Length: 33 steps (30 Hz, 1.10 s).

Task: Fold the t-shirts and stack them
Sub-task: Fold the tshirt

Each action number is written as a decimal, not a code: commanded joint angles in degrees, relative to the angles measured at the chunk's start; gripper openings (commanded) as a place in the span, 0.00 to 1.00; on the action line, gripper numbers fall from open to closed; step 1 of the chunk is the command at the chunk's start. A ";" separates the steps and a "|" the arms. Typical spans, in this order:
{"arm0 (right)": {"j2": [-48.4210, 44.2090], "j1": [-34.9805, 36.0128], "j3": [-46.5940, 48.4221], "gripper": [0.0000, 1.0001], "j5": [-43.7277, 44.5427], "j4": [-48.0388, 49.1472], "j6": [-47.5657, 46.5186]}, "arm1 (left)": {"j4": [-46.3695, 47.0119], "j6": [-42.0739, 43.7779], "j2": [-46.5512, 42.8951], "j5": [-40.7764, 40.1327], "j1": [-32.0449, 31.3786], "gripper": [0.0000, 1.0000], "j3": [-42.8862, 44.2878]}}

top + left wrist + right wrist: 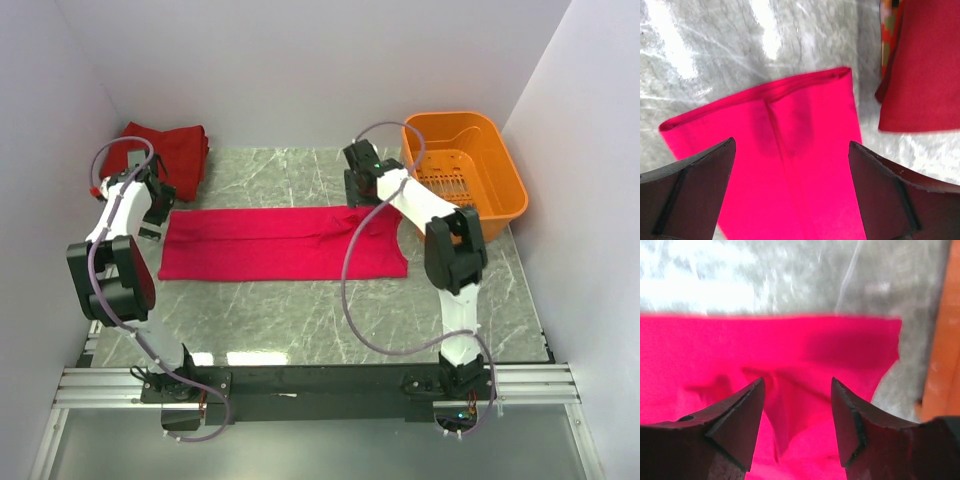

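The crimson shirt (280,243) lies flat across the middle of the table (300,310) as a long strip folded lengthwise, its left end a neat doubled edge and its right end about as wide, with a loose pucker near the far edge. It is light, limp cloth: it will sag and slide on the smooth stone, and a pinch that takes only the top layer would probably pull the fold open, so the best hold is likely at the two end edges or corners, taking every layer together. The dark shirts (172,150) sit folded in a pile at the far left corner, just beyond the strip's end and apart from it; the basket (465,165) stands at the far right. The left gripper (790,165) points down over the left end, jaws spread wide and holding nothing, the seam running between them. The right gripper (796,390), its arm reaching forward and bent down at the wrist, hangs over the pucker with jaws parted more narrowly, also empty
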 commanded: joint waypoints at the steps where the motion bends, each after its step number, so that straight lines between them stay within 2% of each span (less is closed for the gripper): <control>1: -10.50 0.28 -8.98 0.64 -0.90 4.05 1.30 | 1.38 3.47 -4.41 0.78 -1.94 0.99 -2.31; 3: -16.39 0.45 -17.13 0.68 -5.73 6.95 2.10 | 1.31 4.35 -4.77 0.79 -3.00 1.00 -3.38; 7: -23.35 1.76 -27.36 0.73 -13.83 11.17 3.15 | 2.18 6.29 -4.95 1.83 -6.16 0.99 -4.60; 8: -24.75 2.29 -28.86 0.78 -15.06 12.40 3.33 | 4.18 6.64 -5.04 3.58 -6.60 0.99 -6.09; 14: -22.49 6.08 -33.71 0.80 -18.31 17.15 6.76 | 14.46 9.36 -5.12 10.27 -8.72 0.99 -14.09; 15: -21.17 5.99 -32.40 0.80 -19.02 17.50 7.20 | 15.53 10.15 -5.30 12.02 -8.72 0.99 -14.97; 19: -12.23 5.55 -25.29 0.80 -12.99 17.24 6.67 | 15.02 11.21 -3.81 10.81 -8.72 1.00 -15.60; 25: 1.32 0.90 -7.72 0.80 -8.48 13.03 6.32 | 14.22 12.00 -2.31 8.70 -8.19 0.99 -15.94; 29: 5.20 -1.39 1.68 0.80 -5.58 14.96 3.95 | 13.79 12.35 -2.23 7.91 -7.23 1.00 -16.21; 33: 5.57 -1.83 5.50 0.80 -5.66 13.37 1.58 | 13.08 12.62 -2.84 7.21 -6.96 0.99 -16.30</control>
